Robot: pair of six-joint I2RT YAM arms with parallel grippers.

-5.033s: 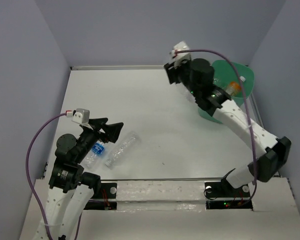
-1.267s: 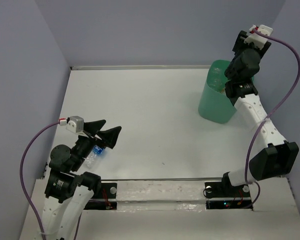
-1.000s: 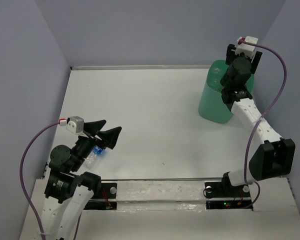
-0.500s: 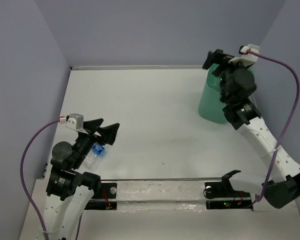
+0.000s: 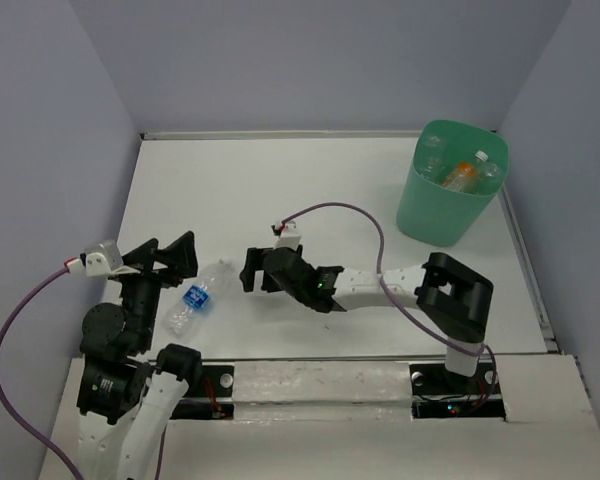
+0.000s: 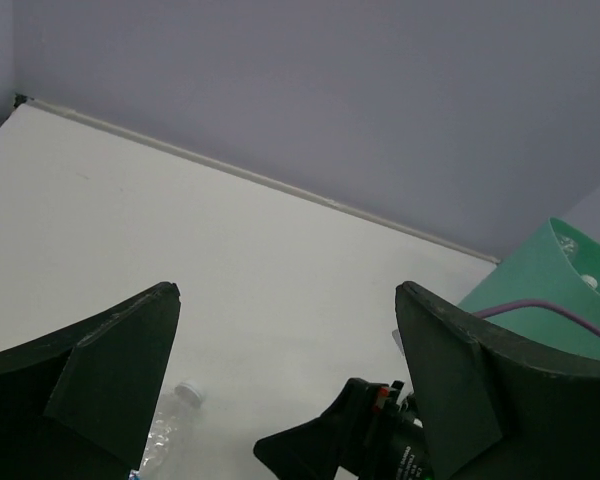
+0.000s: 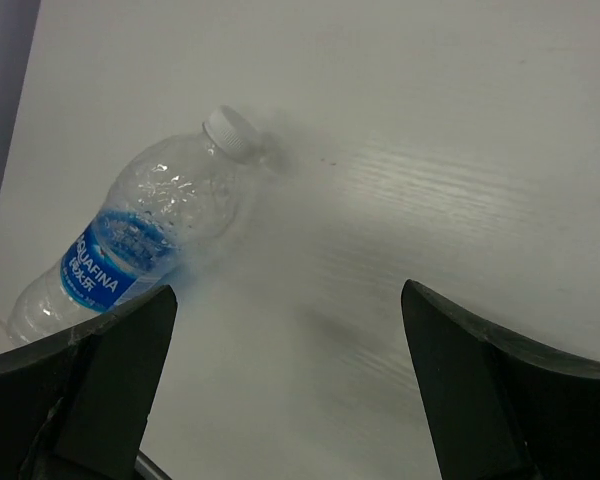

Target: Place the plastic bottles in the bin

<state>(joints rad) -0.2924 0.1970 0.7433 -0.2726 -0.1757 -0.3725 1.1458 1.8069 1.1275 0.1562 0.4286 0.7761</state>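
One plastic bottle [image 5: 197, 298] with a blue label and white cap lies on the white table at the front left, also in the right wrist view [image 7: 145, 235]. My right gripper [image 5: 252, 272] hovers low just right of it, open and empty [image 7: 290, 400]. My left gripper [image 5: 167, 250] is open above and left of the bottle, holding nothing [image 6: 290, 380]; only the bottle's cap [image 6: 188, 393] and part of its body show in that view. The mint-green bin [image 5: 435, 215] stands at the back right with several bottles [image 5: 465, 172] inside, one orange-labelled.
Grey walls close the table at the back and both sides. The right arm [image 5: 380, 285] stretches low across the table's front middle. Its purple cable [image 5: 355, 212] loops above the table. The bin's rim [image 6: 570, 275] shows at the left wrist view's right edge.
My right arm swung from over the bin down to the front left, next to the blue-labelled bottle, its jaws opening wide. The left gripper drew back left, uncovering the bottle.
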